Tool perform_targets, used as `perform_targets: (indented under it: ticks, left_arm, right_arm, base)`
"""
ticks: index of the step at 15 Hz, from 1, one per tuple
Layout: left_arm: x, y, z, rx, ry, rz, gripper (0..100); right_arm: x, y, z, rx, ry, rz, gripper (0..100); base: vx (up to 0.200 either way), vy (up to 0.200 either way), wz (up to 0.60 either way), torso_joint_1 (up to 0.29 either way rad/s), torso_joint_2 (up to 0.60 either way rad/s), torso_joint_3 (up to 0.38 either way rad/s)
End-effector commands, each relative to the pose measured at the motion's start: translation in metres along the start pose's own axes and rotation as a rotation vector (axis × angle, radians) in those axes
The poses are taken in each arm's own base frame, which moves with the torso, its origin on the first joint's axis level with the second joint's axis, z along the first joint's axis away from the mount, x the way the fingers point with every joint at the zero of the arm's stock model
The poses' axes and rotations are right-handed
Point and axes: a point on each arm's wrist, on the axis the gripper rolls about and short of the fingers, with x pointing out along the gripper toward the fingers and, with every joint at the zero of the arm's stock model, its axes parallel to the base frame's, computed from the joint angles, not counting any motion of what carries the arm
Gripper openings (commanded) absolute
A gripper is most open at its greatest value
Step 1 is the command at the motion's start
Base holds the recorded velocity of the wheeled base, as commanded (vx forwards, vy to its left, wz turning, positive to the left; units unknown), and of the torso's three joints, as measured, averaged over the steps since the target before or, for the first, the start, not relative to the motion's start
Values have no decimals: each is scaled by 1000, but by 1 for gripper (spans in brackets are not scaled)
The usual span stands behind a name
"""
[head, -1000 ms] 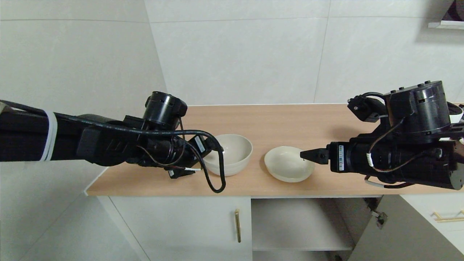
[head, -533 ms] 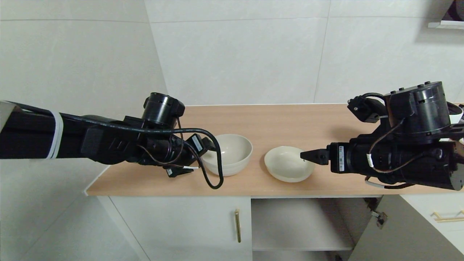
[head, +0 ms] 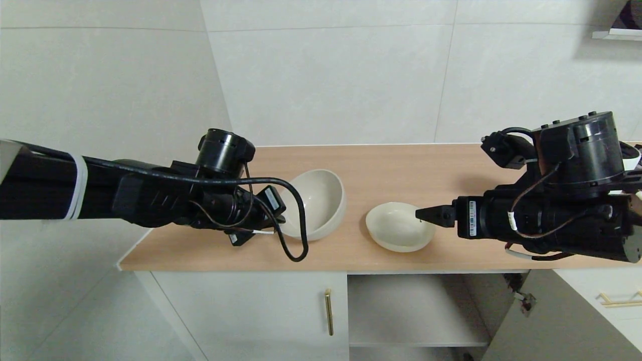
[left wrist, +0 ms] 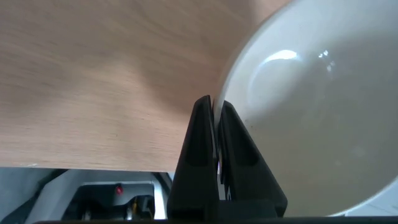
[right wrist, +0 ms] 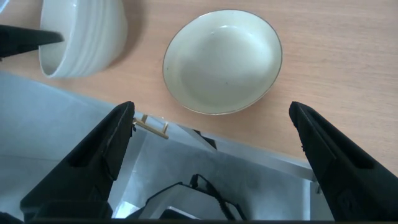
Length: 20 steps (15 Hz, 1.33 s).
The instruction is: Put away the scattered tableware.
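Two pieces of tableware are showing: one deep white ribbed ceramic bowl [head: 321, 200] and one shallow cream ceramic dish [head: 398, 228].

The left arm [head: 100, 195], across the frame's left, is matt black with a white band [head: 75, 188], a round motor cap [head: 225, 148] and a looping black cable [head: 301, 240]. The right arm [head: 551, 225], at the right, is also black, with a large cylindrical housing [head: 582, 145], a white barcode label [head: 471, 219] and a tapered claw [head: 421, 214].

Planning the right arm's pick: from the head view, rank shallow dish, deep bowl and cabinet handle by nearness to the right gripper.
1. Shallow dish, beside the right gripper.
2. Deep bowl, farther left, tilted.
3. Cabinet handle, under the counter.
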Motion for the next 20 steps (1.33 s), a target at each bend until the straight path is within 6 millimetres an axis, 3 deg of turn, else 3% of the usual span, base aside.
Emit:
perform_targets:
  ticks: [1, 9, 14, 20]
  left_arm:
    - [-4, -1, 1, -1, -6, -9, 0]
    - [-36, 1, -6, 30, 31, -80, 0]
    - [-36, 2, -6, 31, 31, -80, 0]
    - [-36, 2, -6, 31, 31, -80, 0]
  right_arm:
    - [1, 0, 0, 0, 1, -2, 100]
    - [75, -12, -19, -22, 54, -340, 100]
    - [96, -18, -22, 17, 55, -375, 100]
    - [107, -20, -28, 20, 69, -383, 100]
  base:
    - [0, 0, 0, 0, 0, 0]
    - [0, 0, 0, 0, 0, 0]
    - [0, 0, 0, 0, 0, 0]
    - [0, 0, 0, 0, 0, 0]
